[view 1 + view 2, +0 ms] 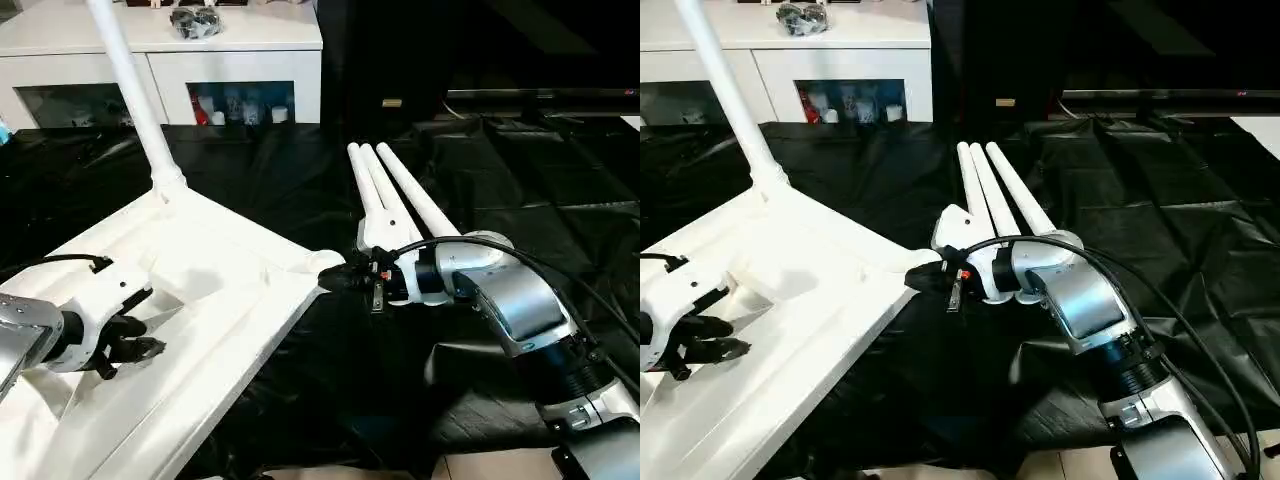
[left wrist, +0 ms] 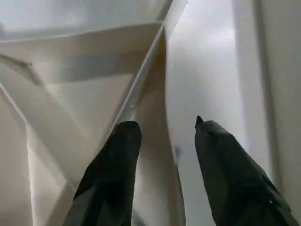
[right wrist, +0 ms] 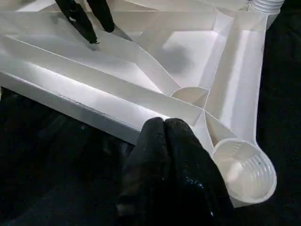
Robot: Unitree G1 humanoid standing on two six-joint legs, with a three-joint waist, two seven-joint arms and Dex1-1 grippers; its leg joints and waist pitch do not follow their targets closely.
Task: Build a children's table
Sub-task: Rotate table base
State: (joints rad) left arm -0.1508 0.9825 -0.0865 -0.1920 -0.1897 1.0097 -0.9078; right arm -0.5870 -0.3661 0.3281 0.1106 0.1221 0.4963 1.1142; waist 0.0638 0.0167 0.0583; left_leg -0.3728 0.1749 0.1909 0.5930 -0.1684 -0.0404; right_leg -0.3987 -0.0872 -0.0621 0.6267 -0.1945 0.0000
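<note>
The white tabletop (image 1: 230, 270) lies upside down at the left, ribbed underside up. One leg (image 1: 130, 85) stands in its far corner socket and leans up toward the back left. Three loose white legs (image 1: 400, 195) lie side by side on the black cloth in the middle. My right gripper (image 1: 330, 281) is shut with nothing in it, its tips touching or nearly touching the tabletop's right corner beside an empty round socket (image 3: 244, 172). My left gripper (image 1: 130, 345) is open just above the ribs, its fingers (image 2: 117, 150) either side of a rib.
The black-draped work table (image 1: 520, 170) stretches to the right and back. A white cabinet (image 1: 240, 50) with glass doors stands behind it, with a dark bundle (image 1: 195, 22) on top. My right forearm's cable (image 1: 560, 275) loops over the cloth.
</note>
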